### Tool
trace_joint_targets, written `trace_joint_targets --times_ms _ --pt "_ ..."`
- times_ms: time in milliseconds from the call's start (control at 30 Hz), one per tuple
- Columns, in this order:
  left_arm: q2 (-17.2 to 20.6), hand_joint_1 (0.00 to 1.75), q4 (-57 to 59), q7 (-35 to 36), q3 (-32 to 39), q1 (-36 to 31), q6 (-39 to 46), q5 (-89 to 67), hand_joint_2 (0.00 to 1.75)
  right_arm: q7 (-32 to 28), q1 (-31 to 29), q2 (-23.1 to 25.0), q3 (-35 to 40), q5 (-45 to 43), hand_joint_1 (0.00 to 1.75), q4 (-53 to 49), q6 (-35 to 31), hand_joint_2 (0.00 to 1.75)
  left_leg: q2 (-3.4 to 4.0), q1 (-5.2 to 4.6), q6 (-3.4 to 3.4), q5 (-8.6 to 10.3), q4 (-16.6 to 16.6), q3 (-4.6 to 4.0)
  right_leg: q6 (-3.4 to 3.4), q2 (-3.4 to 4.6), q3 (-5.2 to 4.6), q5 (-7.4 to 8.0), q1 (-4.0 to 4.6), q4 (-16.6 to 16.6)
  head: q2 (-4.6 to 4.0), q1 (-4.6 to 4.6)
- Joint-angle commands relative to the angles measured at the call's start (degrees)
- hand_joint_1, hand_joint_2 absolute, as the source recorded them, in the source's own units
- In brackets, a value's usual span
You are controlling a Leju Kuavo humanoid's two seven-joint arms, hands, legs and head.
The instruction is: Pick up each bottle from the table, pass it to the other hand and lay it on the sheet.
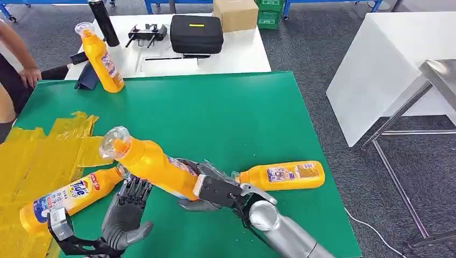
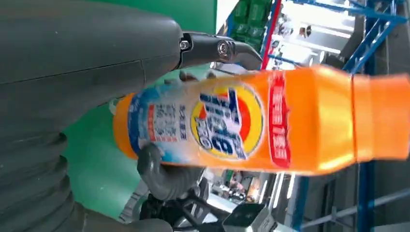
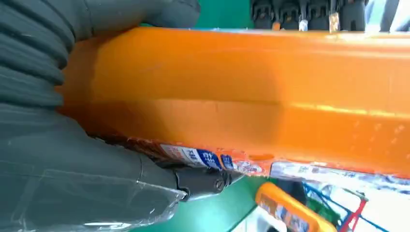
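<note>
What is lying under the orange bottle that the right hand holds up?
Under the raised orange bottle are the green table top, the left hand and the neck of another orange bottle lying on the yellow sheet. The rest is covered.

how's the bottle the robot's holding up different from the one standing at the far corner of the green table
The held bottle is tilted above the table, gripped by the right hand; the standing bottle is upright on the green table, untouched. The held one sits nearer the robot. Both are orange with clear caps.
</note>
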Motion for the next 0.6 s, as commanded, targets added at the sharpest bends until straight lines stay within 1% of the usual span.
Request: trace_joint_targets --times_ms 33,200,267,300,400,433,467,500,600 --pt "1.4 0.0 5.53 0.24 -2.42 -3.39 -0.38 0.32 1.75 0.81 -4.78 3.37 7.89 -0.11 1.75 10.0 0.83 1.75 0.08 -0.03 -0.08 0.01 -0.04 0.08 -0.03 0.06 0.03 0.0 -0.04 0.02 0.0 -0.02" --pt "0.77 0.0 8.3 0.06 -1.07 -4.67 -1.27 2.0 1.75 1.22 -4.55 6.68 17.62 1.49 1.75 15.3 2.14 1.75 0.13 -0.05 -0.11 0.01 -0.12 0.16 -0.04 0.09 0.08 -0.01 -0.09 -0.02 0.0 -0.02" --pt "0.61 0.0 9.36 -0.02 -0.4 -4.92 -1.95 3.3 1.75 1.16 -4.45 7.32 21.52 2.16 1.75 16.88 2.17 1.75 0.14 -0.06 -0.17 -0.03 -0.1 0.2 -0.07 0.1 0.09 -0.07 -0.1 0.03 0.0 -0.02" --pt "0.58 0.0 9.81 0.0 -0.14 -5.13 -2.27 3.76 1.75 1.09 -4.48 7.49 22.66 2.23 1.75 17.44 2.1 1.75 0.05 0.0 -0.09 0.01 -0.09 0.08 -0.03 0.03 0.01 -0.01 -0.04 -0.04 0.0 0.02" --pt "0.09 0.0 10.51 -0.01 0.69 -5.37 -2.79 5.1 1.75 0.78 -4.65 7.45 23.93 1.88 1.75 18.07 1.85 1.75 -0.07 -0.03 -0.12 0.01 -0.07 0.06 -0.03 -0.1 -0.01 -0.08 -0.07 0.02 0.0 0.02" --pt "-0.06 0.0 10.64 0.08 0.89 -5.39 -2.95 5.55 1.75 0.71 -4.74 7.4 23.98 1.73 1.75 18.09 1.77 1.75 -0.04 -0.01 -0.1 0.04 -0.09 0.01 -0.03 -0.08 -0.08 -0.04 -0.05 -0.02 0.0 -0.13" --pt "-0.05 0.0 10.64 0.11 0.92 -5.44 -3.01 5.61 1.75 0.65 -4.91 7.31 23.84 1.55 1.75 18.07 1.82 1.75 -0.1 -0.03 -0.1 0.03 -0.05 -0.03 -0.01 -0.14 -0.09 -0.07 -0.08 0.03 0.0 0.04" --pt "-0.05 0.0 10.64 0.11 0.92 -5.44 -3.01 5.61 1.75 0.65 -4.91 7.31 23.84 1.55 1.75 18.07 1.82 1.75 -0.05 0.01 -0.09 0.04 -0.05 -0.11 -0.02 -0.09 -0.16 -0.03 -0.03 -0.02 0.0 -0.09" --pt "-0.15 0.0 10.98 0.49 1.33 -5.43 -3.47 6.78 1.75 0.7 -5.42 7.0 23.67 0.8 1.75 18.03 1.93 1.75 -0.09 0.0 -0.08 0.05 -0.05 -0.14 -0.02 -0.13 -0.19 -0.04 -0.04 -0.01 0.0 -0.02"
